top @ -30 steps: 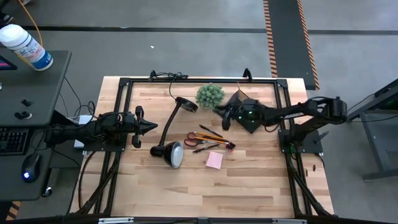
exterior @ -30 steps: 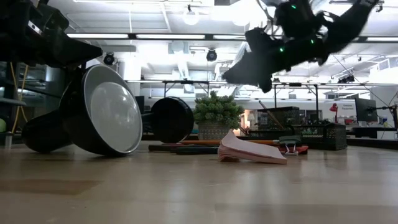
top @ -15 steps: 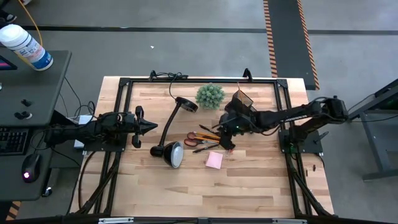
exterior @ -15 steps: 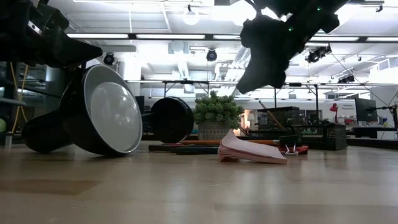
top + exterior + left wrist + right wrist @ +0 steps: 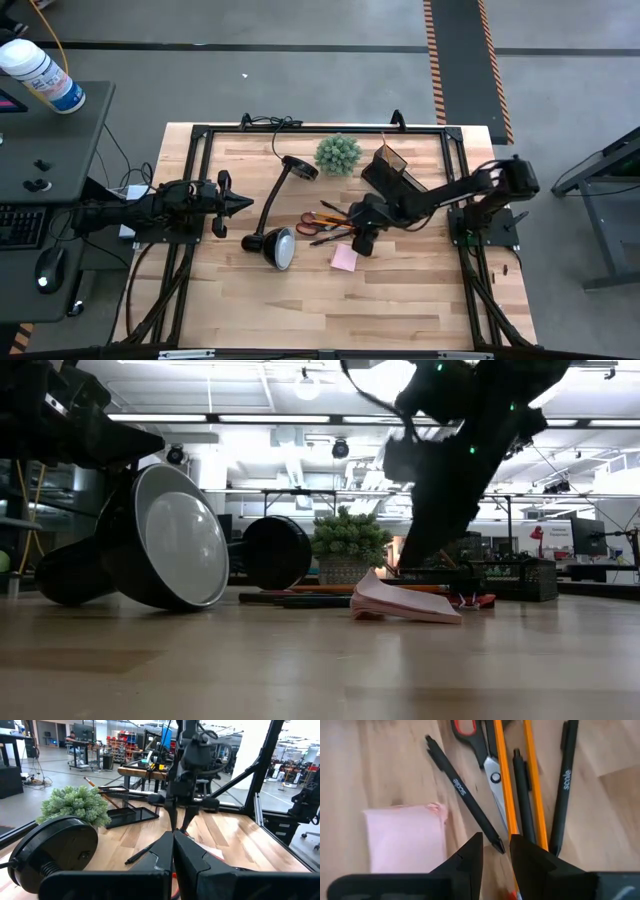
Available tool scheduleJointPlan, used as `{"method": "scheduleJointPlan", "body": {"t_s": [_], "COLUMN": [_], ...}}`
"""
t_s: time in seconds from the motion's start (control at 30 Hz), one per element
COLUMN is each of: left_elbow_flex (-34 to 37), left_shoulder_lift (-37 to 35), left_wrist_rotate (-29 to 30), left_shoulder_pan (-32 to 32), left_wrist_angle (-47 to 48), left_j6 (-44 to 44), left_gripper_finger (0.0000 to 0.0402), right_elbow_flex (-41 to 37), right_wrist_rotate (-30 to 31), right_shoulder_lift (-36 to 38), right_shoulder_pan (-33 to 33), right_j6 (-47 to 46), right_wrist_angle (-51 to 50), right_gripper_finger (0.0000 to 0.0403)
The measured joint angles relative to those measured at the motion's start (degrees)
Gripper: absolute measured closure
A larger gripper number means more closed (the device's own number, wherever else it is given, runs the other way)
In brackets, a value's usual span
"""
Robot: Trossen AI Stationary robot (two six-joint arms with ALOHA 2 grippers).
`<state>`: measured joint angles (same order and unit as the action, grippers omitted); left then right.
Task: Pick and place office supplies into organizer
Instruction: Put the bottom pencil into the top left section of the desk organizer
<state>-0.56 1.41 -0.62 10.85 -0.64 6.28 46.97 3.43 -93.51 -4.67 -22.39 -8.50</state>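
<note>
Overhead, my organizer (image 5: 391, 168) sits tilted near the back of the counter (image 5: 400, 300), just right of the green plant (image 5: 338, 153); one thin stick leans out of its far end, and I cannot tell what else it holds. My right gripper (image 5: 363, 240) has its arm stretched low from the right edge towards the middle, over the near end of the loose supplies: the red-handled scissors (image 5: 309, 224), the pens and pencils (image 5: 335, 216) and the pink sticky-note pad (image 5: 345, 259), which lies just in front of the gripper. My left gripper (image 5: 236, 204) waits at the left side, level above the counter, beside the tipped desk lamp (image 5: 275, 243). The front half of the counter is bare wood. From counter height, my right arm (image 5: 455, 460) comes down steeply behind the pad (image 5: 400, 603), whose top sheets curl up; the lamp head (image 5: 170, 550) fills the left. On my left wrist, that gripper's fingers (image 5: 187, 865) are pressed together with nothing between them, and the organizer (image 5: 127, 812) lies beyond the plant (image 5: 75, 805). On my right wrist, the fingers (image 5: 470, 862) stand slightly apart, holding nothing, poised over the tip of a black pen (image 5: 462, 792) beside the pad (image 5: 405, 837), with scissors (image 5: 487, 757), orange pencils (image 5: 504, 780) and more pens alongside.
</note>
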Motion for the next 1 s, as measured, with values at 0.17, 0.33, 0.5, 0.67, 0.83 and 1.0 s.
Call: {"method": "scheduleJointPlan", "body": {"t_s": [0.17, 0.33, 0.5, 0.67, 0.83, 1.0], "left_elbow_flex": [0.02, 0.02, 0.01, 0.02, 0.01, 0.02], "left_shoulder_lift": [0.0, -0.02, -0.01, 0.0, 0.0, 0.0], "left_wrist_rotate": [0.0, 0.0, 0.0, 0.0, 0.0, 0.0], "left_shoulder_pan": [0.0, 0.0, 0.0, 0.02, 0.01, 0.02], "left_wrist_angle": [0.02, 0.02, 0.02, 0.02, 0.02, 0.01], "left_j6": [-0.01, 0.0, -0.01, 0.0, 0.0, -0.01], "left_gripper_finger": [0.0401, 0.0401, 0.0401, 0.0401, 0.0401, 0.0401], "right_elbow_flex": [0.0, 0.01, 0.01, 0.01, 0.01, -0.01], "right_wrist_rotate": [0.32, 1.4, 2.96, 3.44, 3.26, 3.36], "right_shoulder_lift": [-2.6, -3.18, -3.26, -3.26, -3.26, -3.26], "right_shoulder_pan": [0.0, 0.0, 0.0, 0.0, 0.0, 0.0], "right_j6": [-0.09, -0.07, 0.45, 0.98, 1.18, 1.62], "right_wrist_angle": [0.32, 0.26, 0.08, 0.08, -0.36, -0.14], "right_gripper_finger": [0.0314, 0.0314, 0.0314, 0.0314, 0.0314, 0.0314]}}
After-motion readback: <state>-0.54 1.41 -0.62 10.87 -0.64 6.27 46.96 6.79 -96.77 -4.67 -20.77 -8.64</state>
